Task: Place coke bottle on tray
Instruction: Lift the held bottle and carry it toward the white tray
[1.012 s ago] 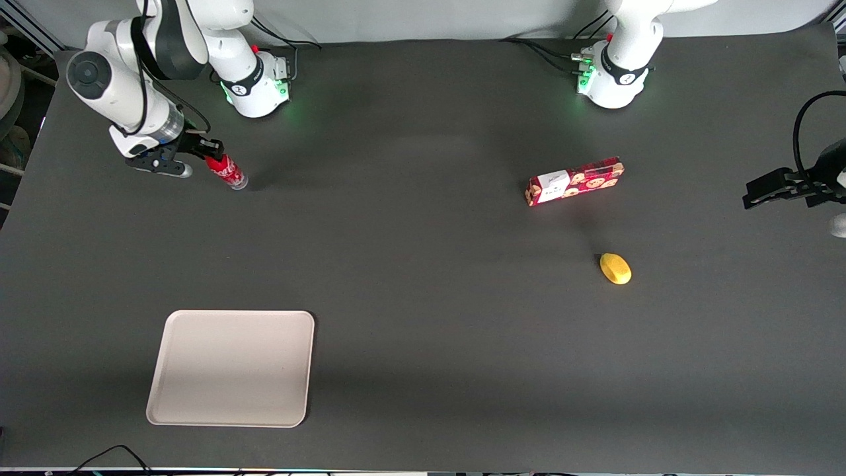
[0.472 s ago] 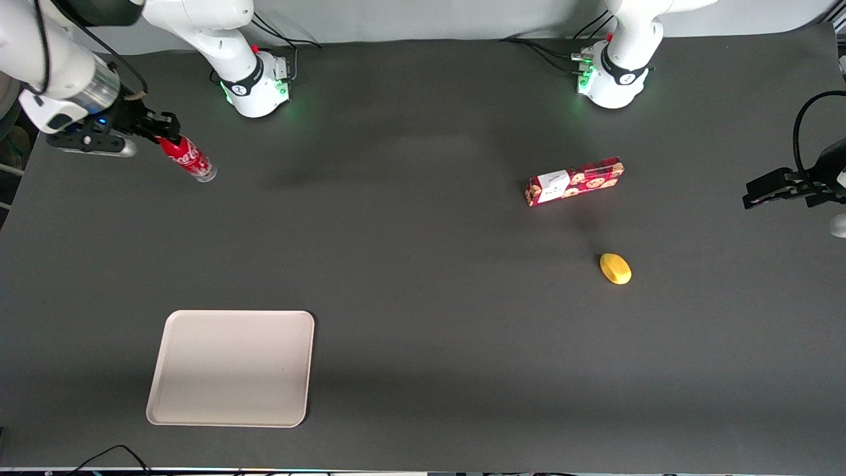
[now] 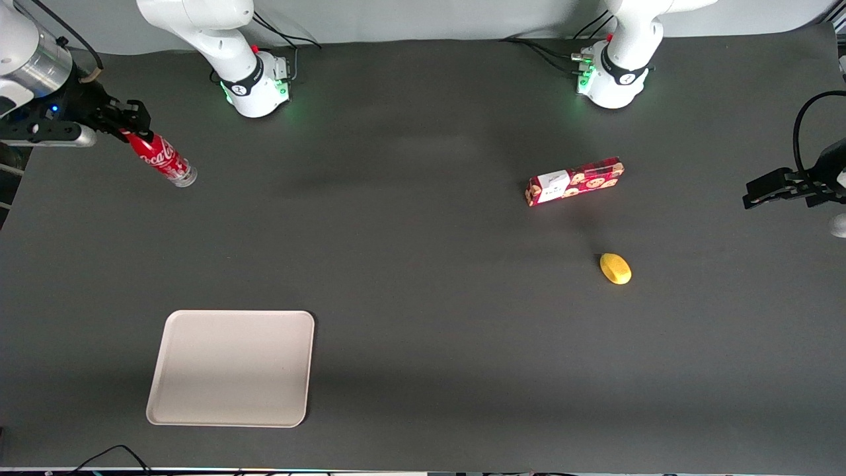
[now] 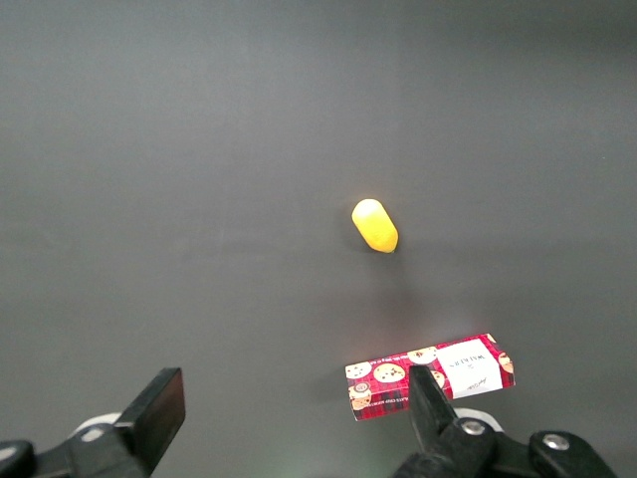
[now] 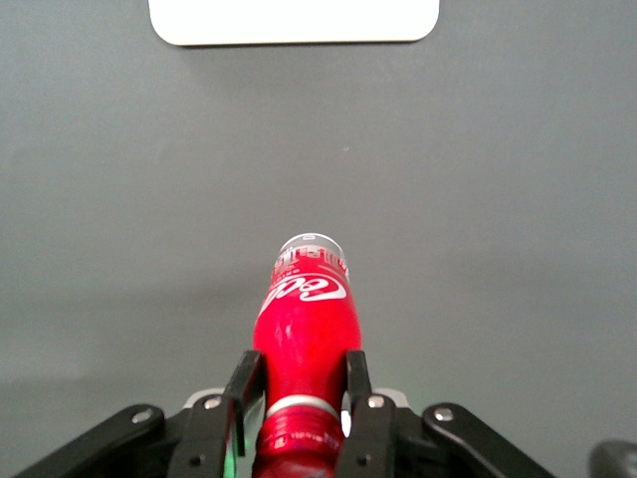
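My right gripper (image 3: 132, 129) hangs in the air at the working arm's end of the table, shut on the neck of the coke bottle (image 3: 158, 158). The red bottle with white script tilts down from the fingers, silvery base lowest, clear of the table. In the right wrist view both fingers (image 5: 242, 393) press the bottle (image 5: 305, 339) just below its cap, gripper (image 5: 299, 383) closed around it. The beige tray (image 3: 231, 367) lies flat much nearer the front camera, with nothing on it; its rim (image 5: 294, 25) also shows in the right wrist view.
A red cookie box (image 3: 574, 181) and a yellow lemon-like object (image 3: 615, 268) lie toward the parked arm's end of the table, also seen as the box (image 4: 430, 375) and yellow object (image 4: 374, 225) in the left wrist view. Both arm bases (image 3: 254, 82) stand along the table's back edge.
The right gripper has lifted the bottle and carried it outward toward the working arm's end of the table; the bottle hangs higher than before. Tray, box and yellow object have not moved.
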Motion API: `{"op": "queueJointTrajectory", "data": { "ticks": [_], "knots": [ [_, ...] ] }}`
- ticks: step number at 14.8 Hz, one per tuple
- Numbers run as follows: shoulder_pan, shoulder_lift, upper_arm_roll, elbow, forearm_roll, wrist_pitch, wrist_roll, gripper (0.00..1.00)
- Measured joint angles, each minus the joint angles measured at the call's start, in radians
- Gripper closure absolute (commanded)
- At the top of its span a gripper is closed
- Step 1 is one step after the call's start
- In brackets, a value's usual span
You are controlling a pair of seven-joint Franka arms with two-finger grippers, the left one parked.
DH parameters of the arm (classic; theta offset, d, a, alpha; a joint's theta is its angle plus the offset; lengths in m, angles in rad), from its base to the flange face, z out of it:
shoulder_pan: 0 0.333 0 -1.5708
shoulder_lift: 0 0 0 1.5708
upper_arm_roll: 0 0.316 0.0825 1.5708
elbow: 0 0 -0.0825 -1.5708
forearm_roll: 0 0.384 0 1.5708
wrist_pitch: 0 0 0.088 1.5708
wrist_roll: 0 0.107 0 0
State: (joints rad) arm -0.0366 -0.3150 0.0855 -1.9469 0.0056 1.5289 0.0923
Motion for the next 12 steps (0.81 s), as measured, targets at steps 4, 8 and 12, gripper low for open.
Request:
{"op": "queueJointTrajectory", "data": {
  "ticks": [4, 8, 12],
  "knots": [
    [-0.001, 0.17, -0.04, 0.122, -0.026, 0.068, -0.125, 1.0],
    [-0.005, 0.403, -0.115, 0.306, -0.027, 0.133, -0.258, 1.0],
    [-0.005, 0.621, -0.151, 0.406, -0.026, 0.254, -0.334, 1.0]
  ]
}}
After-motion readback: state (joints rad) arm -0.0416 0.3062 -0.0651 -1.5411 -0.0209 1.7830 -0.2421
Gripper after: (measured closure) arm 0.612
